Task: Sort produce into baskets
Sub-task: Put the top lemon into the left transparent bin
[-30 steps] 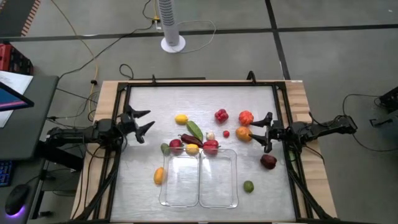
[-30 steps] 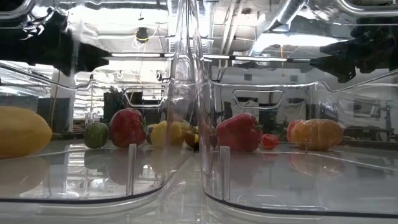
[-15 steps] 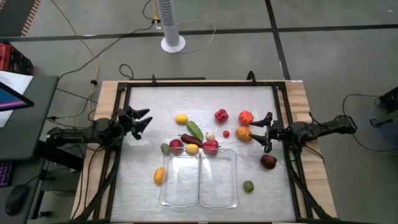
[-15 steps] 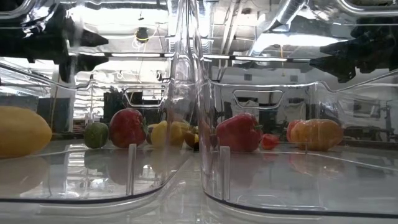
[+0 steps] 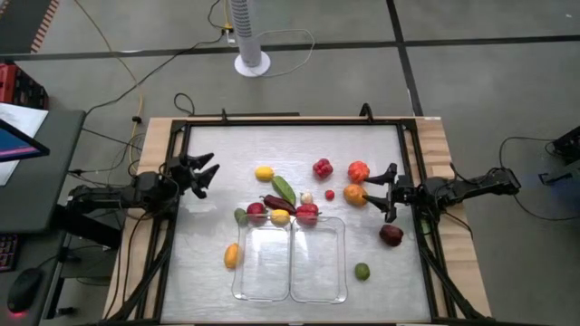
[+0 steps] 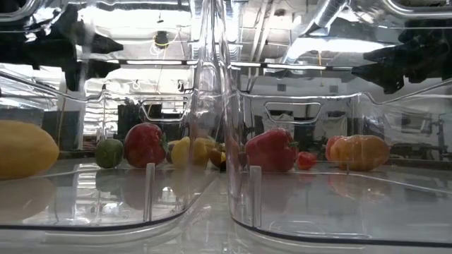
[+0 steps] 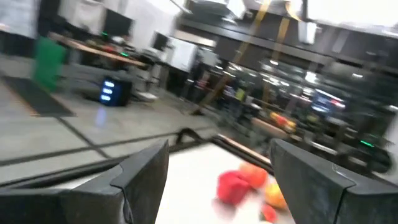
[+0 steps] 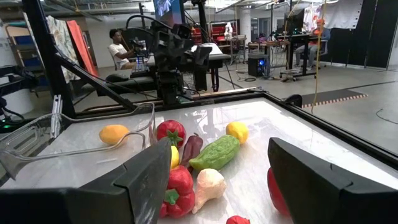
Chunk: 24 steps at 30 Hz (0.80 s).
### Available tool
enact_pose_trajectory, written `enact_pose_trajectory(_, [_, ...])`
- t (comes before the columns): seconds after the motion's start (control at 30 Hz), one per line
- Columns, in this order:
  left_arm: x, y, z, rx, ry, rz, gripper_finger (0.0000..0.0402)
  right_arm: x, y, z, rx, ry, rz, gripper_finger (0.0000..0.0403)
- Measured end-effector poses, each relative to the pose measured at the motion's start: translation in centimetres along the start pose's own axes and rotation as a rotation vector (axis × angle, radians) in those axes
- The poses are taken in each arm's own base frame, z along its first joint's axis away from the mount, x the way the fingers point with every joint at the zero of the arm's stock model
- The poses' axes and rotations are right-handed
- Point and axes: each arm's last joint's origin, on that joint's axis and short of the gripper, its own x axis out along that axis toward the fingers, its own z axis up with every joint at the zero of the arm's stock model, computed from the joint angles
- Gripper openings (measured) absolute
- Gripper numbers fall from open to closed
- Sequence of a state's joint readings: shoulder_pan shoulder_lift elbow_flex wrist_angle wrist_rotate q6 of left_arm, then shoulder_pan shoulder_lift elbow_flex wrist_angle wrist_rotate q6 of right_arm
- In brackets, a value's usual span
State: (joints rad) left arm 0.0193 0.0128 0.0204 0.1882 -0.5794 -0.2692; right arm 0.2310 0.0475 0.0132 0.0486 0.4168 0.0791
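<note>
The produce lies in a loose cluster mid-table: a yellow lemon (image 5: 264, 173), a green cucumber (image 5: 284, 189), red peppers (image 5: 323, 167) (image 5: 307, 214), a tomato (image 5: 359, 170), an orange fruit (image 5: 354, 194), a maroon fruit (image 5: 391, 235) and a lime (image 5: 362, 271). Two clear trays (image 5: 265, 272) (image 5: 319, 272) sit side by side near the front edge, with nothing in them. My left gripper (image 5: 205, 172) is open near the left edge, away from the produce. My right gripper (image 5: 379, 192) is open just right of the orange fruit.
A yellow-orange fruit (image 5: 232, 255) lies left of the trays. A black frame (image 5: 290, 123) runs around the table top. Bare table lies at the far side and the front corners. In the right wrist view a person (image 8: 117, 46) sits beyond the table.
My left gripper has risen a little and turned, still near the table's left edge, away from the produce. My right gripper and the produce have kept still.
</note>
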Motion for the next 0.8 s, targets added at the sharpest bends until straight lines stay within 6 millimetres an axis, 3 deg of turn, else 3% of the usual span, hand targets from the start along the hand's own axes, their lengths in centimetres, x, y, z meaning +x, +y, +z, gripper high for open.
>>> enact_pose_trajectory(0.4, [-0.02, 0.51, -0.83, -0.203, 0.022, 0.107, 0.0265, 0.01, 0.02, 0.20, -0.005, -0.024, 0.001, 0.0297])
enact_pose_trajectory(0.8, [0.00, 0.34, -0.34, -0.148, -0.016, 0.083, 0.0265, 0.00, 0.03, 0.44, 0.087, -0.051, 0.004, 0.0297])
